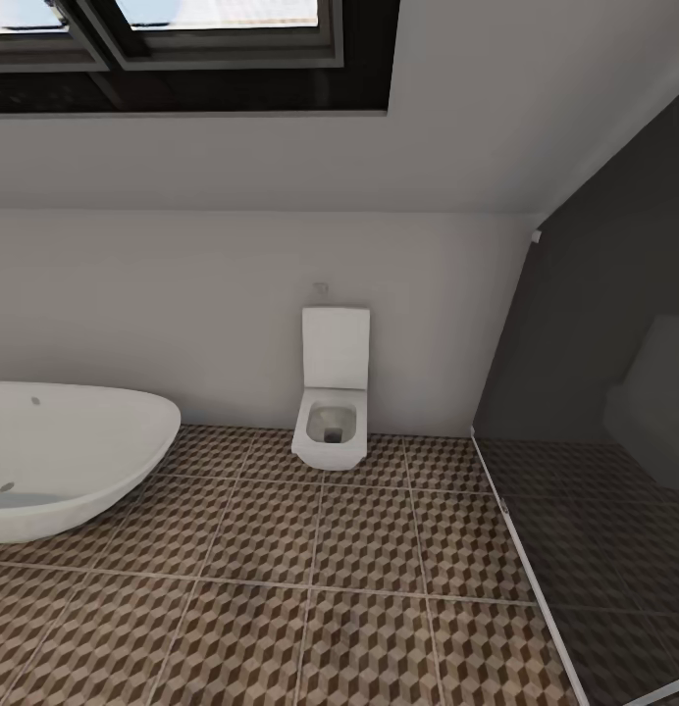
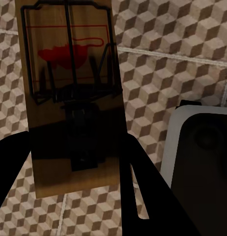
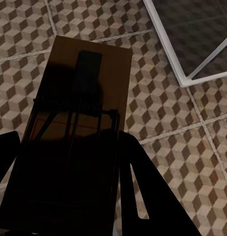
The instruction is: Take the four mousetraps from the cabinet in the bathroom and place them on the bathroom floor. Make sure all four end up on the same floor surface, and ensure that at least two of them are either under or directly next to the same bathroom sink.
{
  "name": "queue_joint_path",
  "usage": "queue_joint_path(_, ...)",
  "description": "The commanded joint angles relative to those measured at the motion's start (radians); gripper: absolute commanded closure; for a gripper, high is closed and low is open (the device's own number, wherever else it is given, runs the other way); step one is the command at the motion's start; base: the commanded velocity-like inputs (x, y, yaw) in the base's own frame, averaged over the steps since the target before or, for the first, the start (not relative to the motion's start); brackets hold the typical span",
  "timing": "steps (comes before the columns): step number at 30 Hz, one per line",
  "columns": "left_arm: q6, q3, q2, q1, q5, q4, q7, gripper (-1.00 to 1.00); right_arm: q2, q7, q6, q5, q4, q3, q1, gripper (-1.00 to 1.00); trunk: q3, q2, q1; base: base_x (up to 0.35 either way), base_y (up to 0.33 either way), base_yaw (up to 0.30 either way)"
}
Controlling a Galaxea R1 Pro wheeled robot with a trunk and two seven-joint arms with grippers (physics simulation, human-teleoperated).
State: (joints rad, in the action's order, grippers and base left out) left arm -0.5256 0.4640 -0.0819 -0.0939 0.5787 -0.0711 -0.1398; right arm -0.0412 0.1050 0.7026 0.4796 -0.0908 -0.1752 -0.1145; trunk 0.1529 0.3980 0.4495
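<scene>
In the left wrist view a tan wooden mousetrap (image 2: pixel 69 98) with dark wire and a red spot stands between the dark fingers of my left gripper (image 2: pixel 74 167), which is shut on its lower end. Another mousetrap (image 3: pixel 79 113), in shadow, is held the same way by my right gripper (image 3: pixel 69 167). Both hang above the cube-patterned bathroom floor (image 1: pixel 330 588). The cabinet and the sink are out of view.
A white oval bathtub (image 1: pixel 65 471) is at the left and a square white toilet (image 1: pixel 332 412) stands against the far wall. A dark glass partition with a white frame (image 1: pixel 516 539) closes off the right. A white-rimmed dark body (image 2: pixel 202 162) lies beside the left hand.
</scene>
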Motion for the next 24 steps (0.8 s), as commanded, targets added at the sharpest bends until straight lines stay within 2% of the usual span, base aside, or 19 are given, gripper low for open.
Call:
queue_joint_path(1,-0.003,0.007,0.001,-0.001,-0.002,-0.003,-0.006,1.0,0.0,0.009,0.002,0.002,0.0,-0.009,-0.001,1.0,0.002,0.002,0.001,0.0,0.0,0.0)
queue_joint_path(24,-0.003,0.007,0.001,-0.001,-0.002,-0.003,-0.006,1.0,0.0,0.009,0.002,0.002,-0.001,-0.009,-0.001,1.0,0.002,0.002,0.001,0.0,0.0,0.0)
